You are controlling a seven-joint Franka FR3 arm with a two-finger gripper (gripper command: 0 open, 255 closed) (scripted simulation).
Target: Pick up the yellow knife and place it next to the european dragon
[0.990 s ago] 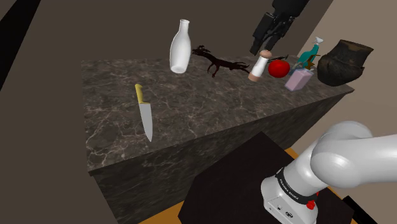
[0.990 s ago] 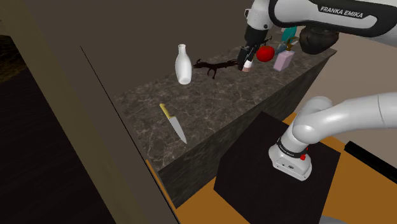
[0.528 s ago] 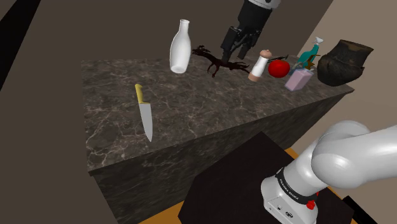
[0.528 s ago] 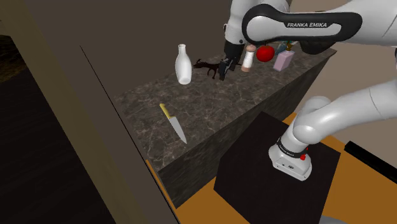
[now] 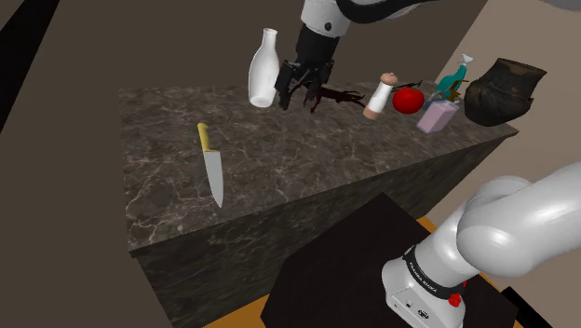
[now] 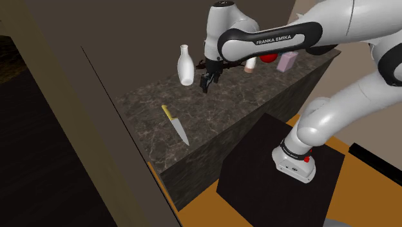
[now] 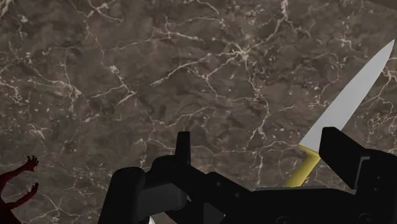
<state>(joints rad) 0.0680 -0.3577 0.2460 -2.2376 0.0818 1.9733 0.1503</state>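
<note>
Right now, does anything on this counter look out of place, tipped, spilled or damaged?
Nothing stands out. The yellow-handled knife lies flat on the marble counter, the white bottle stands upright beside the dark dragon figure, and nothing looks spilled or broken.

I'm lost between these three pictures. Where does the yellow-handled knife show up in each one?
Shoulder view: the knife lies left of centre, near the front edge of the counter.
Second exterior view: it lies left of centre, toward the near end.
Wrist view: its handle dips behind the end effector, blade pointing away.
Shared landmark: the dark marbled counter beneath it.
</note>
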